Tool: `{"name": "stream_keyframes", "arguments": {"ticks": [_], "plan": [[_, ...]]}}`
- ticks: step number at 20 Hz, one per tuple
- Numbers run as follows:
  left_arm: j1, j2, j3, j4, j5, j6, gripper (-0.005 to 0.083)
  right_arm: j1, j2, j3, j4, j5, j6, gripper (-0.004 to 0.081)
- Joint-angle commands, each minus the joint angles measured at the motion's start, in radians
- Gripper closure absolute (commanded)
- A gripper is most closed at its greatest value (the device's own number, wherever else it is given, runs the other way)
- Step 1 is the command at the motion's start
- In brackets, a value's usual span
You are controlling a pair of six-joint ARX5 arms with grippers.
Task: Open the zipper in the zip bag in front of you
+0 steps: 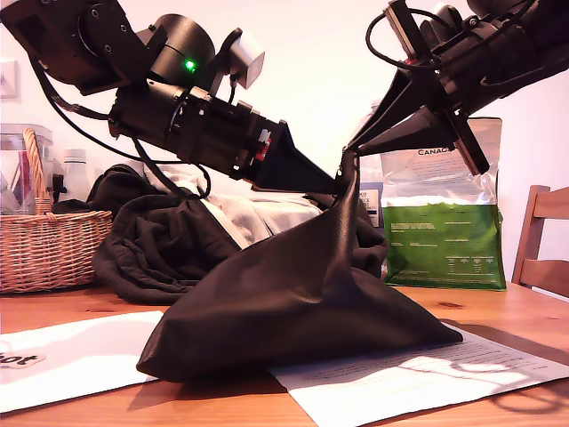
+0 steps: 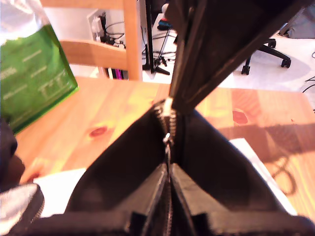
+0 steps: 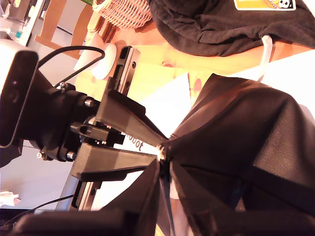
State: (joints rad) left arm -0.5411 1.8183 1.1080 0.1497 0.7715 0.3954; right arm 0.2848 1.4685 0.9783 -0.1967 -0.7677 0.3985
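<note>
Both end effectors meet at the peak of the zip bag point(image 1: 302, 302), lifted tent-like off the tabletop point(image 1: 498, 311): my first gripper point(image 2: 170, 169) and my second gripper point(image 3: 165, 164) each pinch the zipper point(image 2: 167, 142), which runs between them.

Clothing heap point(image 1: 169, 240) and foil pouch point(image 1: 442, 222) crowd behind the zip bag point(image 1: 293, 307); front is open.

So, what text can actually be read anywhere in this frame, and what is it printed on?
"CANA": cut-off brand at the top of the green-and-silver foil bag.
"oot": end of a bold word on the white paper under the black pouch.
Fine print on the bag, the sheets and the yellow patch on the dark clothing: too small or blurred.
</note>
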Motion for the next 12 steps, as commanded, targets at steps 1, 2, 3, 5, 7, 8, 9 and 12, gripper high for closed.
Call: {"name": "stream_keyframes", "arguments": {"ticks": [1, 2, 3, 5, 7, 8, 9, 12], "plan": [[0.017, 0.008, -0.022, -0.034, -0.033, -0.002, 0.0790, 0.010, 0.004, 0.005, 0.011, -0.003, -0.003, 0.0782], [0.024, 0.007, -0.022, -0.054, -0.053, -0.002, 0.0790, 0.010, 0.004, 0.005, 0.011, 0.003, -0.003, 0.0783], [0.031, 0.006, -0.022, -0.071, -0.076, -0.002, 0.0792, 0.010, 0.004, 0.005, 0.010, 0.020, -0.003, 0.0782], [0.042, 0.006, -0.022, -0.093, -0.109, -0.003, 0.0793, 0.010, 0.004, 0.005, 0.003, 0.043, -0.003, 0.0782], [0.045, 0.006, -0.022, -0.108, -0.144, -0.003, 0.0793, 0.010, 0.004, 0.005, -0.006, 0.048, -0.003, 0.0782], [0.045, 0.006, -0.022, -0.116, -0.159, -0.003, 0.0793, 0.010, 0.004, 0.005, -0.010, 0.050, -0.003, 0.0782], [0.044, 0.006, -0.022, -0.118, -0.166, -0.006, 0.0793, 0.010, 0.004, 0.005, -0.011, 0.053, -0.003, 0.0782], [0.037, 0.006, -0.022, -0.111, 0.002, -0.069, 0.0774, 0.010, 0.004, 0.005, -0.011, 0.054, -0.003, 0.0782]]}}
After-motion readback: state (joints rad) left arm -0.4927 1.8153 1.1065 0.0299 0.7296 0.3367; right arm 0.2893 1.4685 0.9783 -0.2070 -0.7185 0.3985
